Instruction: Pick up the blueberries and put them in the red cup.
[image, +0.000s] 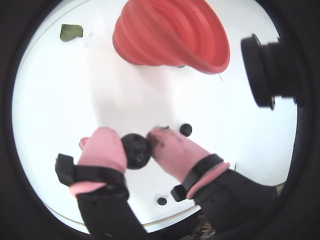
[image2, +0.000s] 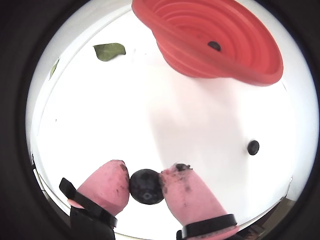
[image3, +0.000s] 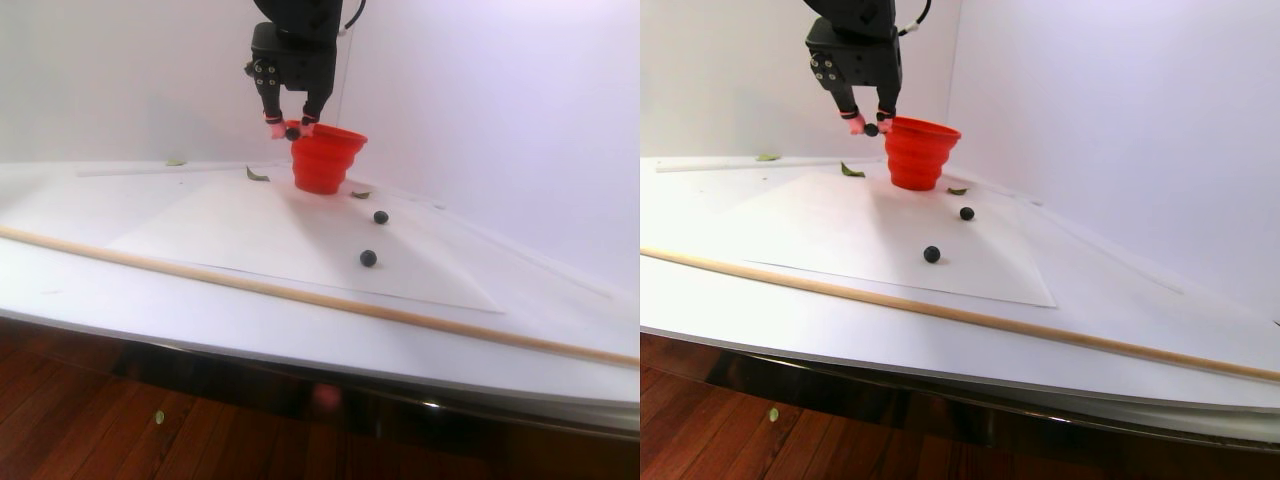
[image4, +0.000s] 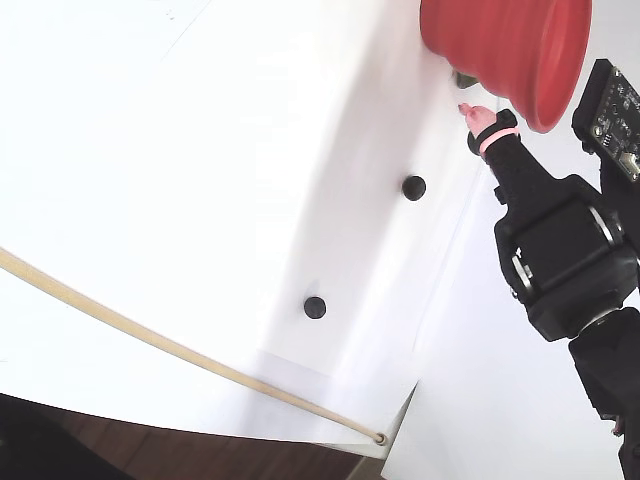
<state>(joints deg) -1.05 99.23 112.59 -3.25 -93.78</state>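
Between the pink fingertips (image2: 112, 182) of the gripper (image2: 145, 182), one blueberry (image2: 145, 186) is being clamped; beyond the jaws, the red cup (image2: 220, 42) is holding another blueberry (image2: 214, 45).

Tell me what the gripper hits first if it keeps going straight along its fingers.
Probably the white paper sheet just short of the red cup; the gripper, shut on a blueberry, points down, though depth is unclear.

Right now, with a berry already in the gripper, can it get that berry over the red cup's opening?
Probably yes. The gripper holds the berry at about rim height beside the red cup, whose mouth is open, with nothing between them.
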